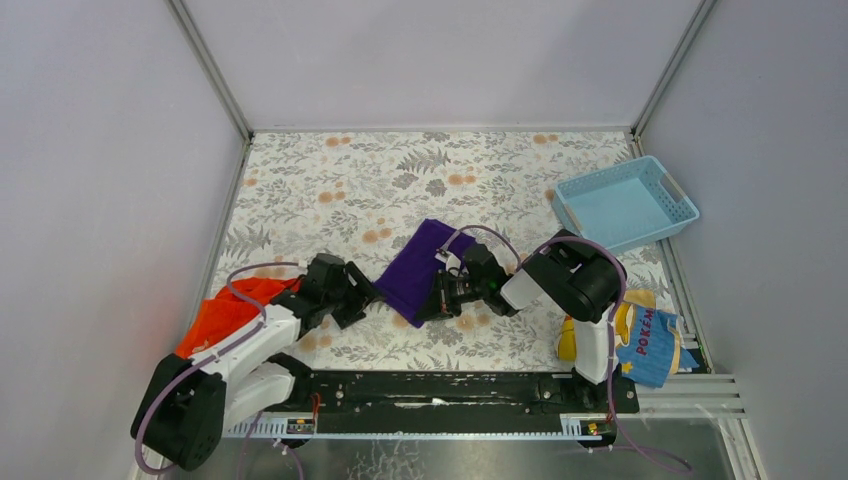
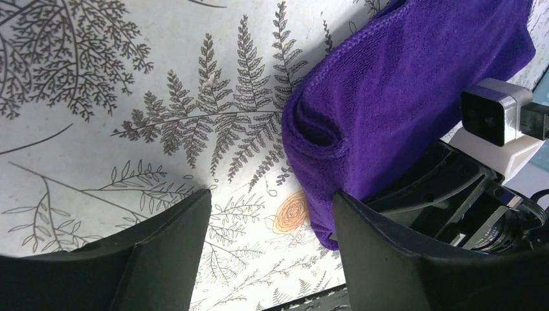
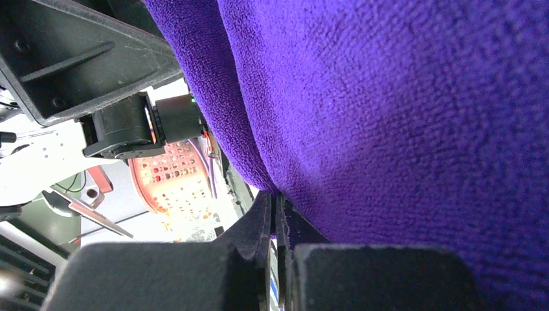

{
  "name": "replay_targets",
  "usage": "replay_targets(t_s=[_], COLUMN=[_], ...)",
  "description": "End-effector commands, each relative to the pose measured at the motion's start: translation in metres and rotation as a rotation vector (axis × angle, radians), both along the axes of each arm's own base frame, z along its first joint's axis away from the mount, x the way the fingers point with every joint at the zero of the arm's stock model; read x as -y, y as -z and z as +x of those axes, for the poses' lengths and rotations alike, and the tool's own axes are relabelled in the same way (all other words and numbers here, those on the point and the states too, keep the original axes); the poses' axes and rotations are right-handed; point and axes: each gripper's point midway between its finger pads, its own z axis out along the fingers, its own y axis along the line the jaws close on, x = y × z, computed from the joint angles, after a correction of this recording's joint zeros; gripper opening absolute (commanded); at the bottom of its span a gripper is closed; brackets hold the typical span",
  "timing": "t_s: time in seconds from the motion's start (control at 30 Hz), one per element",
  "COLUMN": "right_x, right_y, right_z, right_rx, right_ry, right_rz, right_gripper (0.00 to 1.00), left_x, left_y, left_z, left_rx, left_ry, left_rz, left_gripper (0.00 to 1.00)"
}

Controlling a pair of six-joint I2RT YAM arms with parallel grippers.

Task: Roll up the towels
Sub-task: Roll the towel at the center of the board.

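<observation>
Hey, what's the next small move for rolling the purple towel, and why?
Probably ease the left hand toward the purple towel's near corner and close on it. The right hand is shut on the towel's edge, while the left hand stands open over bare tablecloth with the corner just beside it; two grips should roll it evenly.

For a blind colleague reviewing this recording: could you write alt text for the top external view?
A purple towel lies on a floral table, the right gripper pinching its near edge and the left gripper open beside it. An orange-red towel lies near left, a light blue basket far right.
</observation>
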Motion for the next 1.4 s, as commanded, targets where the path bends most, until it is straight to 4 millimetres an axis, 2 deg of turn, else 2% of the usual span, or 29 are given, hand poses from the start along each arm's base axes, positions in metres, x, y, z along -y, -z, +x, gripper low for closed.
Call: replay_targets(t_s=[0.0, 0.23, 0.4, 0.5, 0.73, 0.83, 0.93, 1.0, 1.1, 1.23, 1.37], right_x=[-0.002, -0.002, 0.002, 0.006, 0.016, 0.019, 0.023, 0.018, -0.001, -0.018, -0.028], right_y=[-0.002, -0.002, -0.002, -0.007, -0.04, -0.055, -0.062, -0.07, -0.082, -0.073, -0.067], right_z=[0.008, 0.01, 0.016, 0.022, 0.038, 0.041, 0.042, 0.039, 0.027, 0.016, 0.015], right_rx=[0.03, 0.047, 0.097, 0.148, 0.375, 0.523, 0.679, 0.776, 0.842, 0.851, 0.873], right_ry=[-0.011, -0.018, -0.025, -0.03, -0.067, -0.099, -0.133, -0.169, -0.226, -0.304, -0.32], right_rz=[-0.012, -0.036, -0.106, -0.163, -0.285, -0.348, -0.438, -0.437, -0.362, -0.335, -0.317], right_gripper=[0.0, 0.0, 0.06, 0.13, 0.38, 0.45, 0.47, 0.47, 0.48, 0.48, 0.48], left_x=[0.001, -0.006, -0.013, -0.018, -0.023, -0.022, -0.021, -0.021, -0.021, -0.021, -0.021], left_y=[-0.001, 0.016, 0.032, 0.042, 0.056, 0.059, 0.06, 0.06, 0.06, 0.06, 0.06], left_z=[0.017, 0.023, 0.017, 0.012, 0.008, 0.008, 0.007, 0.007, 0.007, 0.006, 0.006], left_rx=[0.036, -0.015, -0.075, -0.105, -0.158, -0.173, -0.184, -0.186, -0.189, -0.191, -0.191], left_ry=[-0.033, -0.064, -0.07, -0.073, -0.057, -0.044, -0.036, -0.035, -0.032, -0.031, -0.029], left_rz=[-0.007, 0.062, 0.117, 0.143, 0.195, 0.201, 0.207, 0.205, 0.204, 0.206, 0.211], left_gripper=[0.67, 0.61, 0.5, 0.44, 0.41, 0.41, 0.41, 0.41, 0.41, 0.41, 0.41])
